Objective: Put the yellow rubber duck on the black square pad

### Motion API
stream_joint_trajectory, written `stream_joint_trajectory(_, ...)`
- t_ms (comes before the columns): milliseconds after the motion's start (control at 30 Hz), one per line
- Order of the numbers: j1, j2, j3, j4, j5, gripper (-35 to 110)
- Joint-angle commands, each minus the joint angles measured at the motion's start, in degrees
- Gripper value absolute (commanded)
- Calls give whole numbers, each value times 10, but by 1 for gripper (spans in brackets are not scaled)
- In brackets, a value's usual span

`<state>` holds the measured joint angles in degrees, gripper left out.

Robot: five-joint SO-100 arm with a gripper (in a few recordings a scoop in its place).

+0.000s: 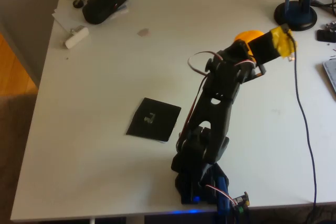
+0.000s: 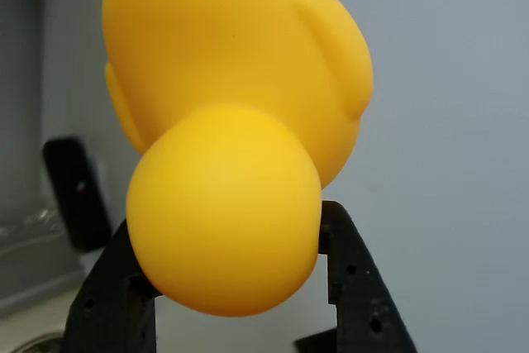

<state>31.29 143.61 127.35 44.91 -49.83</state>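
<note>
jaws: clamped on the yellow rubber duck [image 2: 235, 134], got it by the head I think
pad: black square pad [image 1: 154, 119] sits well left of my gripper [image 1: 273, 45], overhead view

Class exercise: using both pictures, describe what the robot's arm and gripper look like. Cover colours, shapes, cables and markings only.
The arm is black, built of chunky blocky segments on a black base with a blue glow at its foot. Thin cables loop beside its upper segment. The gripper is black with yellow tape wrapped round its tip. In the wrist view, its matte black fingers show small round holes.
</note>
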Motion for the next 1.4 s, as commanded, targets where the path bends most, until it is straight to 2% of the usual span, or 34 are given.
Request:
stream_joint_trajectory(0, -19, 62, 21, 11, 32, 13)
stream_joint_trajectory(167, -52, 105, 62, 16, 87, 13)
stream_joint_trajectory(267, -84, 130, 73, 57, 121, 13)
stream_joint_trajectory(433, -171, 158, 68, 142, 180, 13)
stream_joint_trajectory(667, -290, 151, 68, 194, 241, 13)
stream_joint_trajectory(1000, -445, 150, 68, 279, 248, 13)
stream_joint_trajectory(1367, -581, 134, 74, 307, 241, 13)
